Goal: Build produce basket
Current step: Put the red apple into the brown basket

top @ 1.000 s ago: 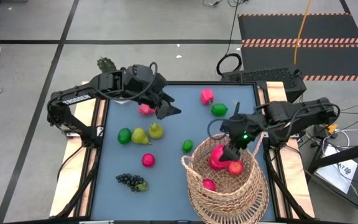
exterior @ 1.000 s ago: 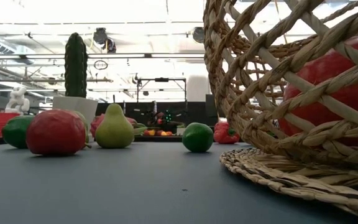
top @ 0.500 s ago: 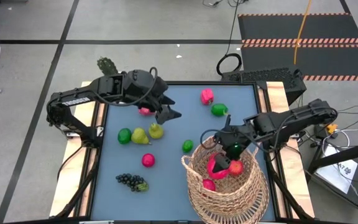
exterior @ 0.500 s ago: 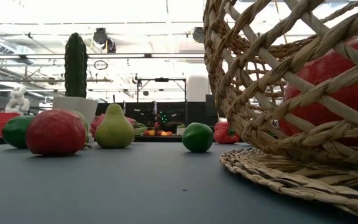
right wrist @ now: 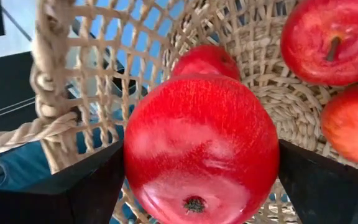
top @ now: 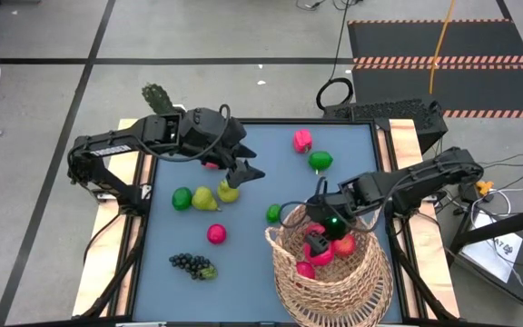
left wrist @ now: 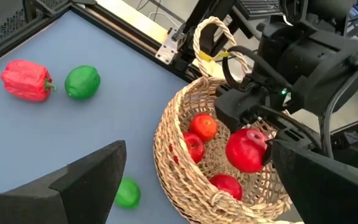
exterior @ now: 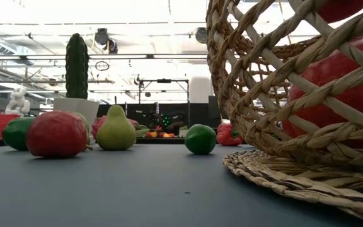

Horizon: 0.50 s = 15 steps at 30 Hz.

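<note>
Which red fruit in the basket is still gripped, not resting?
The red apple clamped in the right gripper, hanging above the basket floor. The other red fruits lie loose on the weave below it.

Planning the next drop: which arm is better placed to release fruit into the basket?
Right: its end effector holds a red fruit over the basket. The left end effector hangs open above the pears.
</note>
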Each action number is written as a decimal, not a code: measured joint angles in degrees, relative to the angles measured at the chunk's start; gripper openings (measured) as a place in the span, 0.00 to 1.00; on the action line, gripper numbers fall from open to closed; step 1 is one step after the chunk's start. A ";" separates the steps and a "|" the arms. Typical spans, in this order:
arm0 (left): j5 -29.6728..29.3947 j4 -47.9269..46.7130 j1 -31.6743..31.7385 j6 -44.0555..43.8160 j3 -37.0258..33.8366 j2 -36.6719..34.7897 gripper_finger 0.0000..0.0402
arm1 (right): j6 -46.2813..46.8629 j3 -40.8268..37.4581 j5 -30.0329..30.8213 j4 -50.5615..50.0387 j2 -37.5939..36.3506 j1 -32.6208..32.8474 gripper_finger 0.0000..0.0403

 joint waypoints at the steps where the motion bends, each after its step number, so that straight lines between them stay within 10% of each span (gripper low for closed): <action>1: -0.01 0.00 0.00 0.02 0.00 0.00 0.99 | 0.07 0.00 -0.03 -0.04 0.21 0.00 0.93; 15: -0.05 0.02 -0.31 0.03 0.00 0.00 0.99 | 0.51 -8.32 -0.37 1.98 -0.13 -0.13 0.93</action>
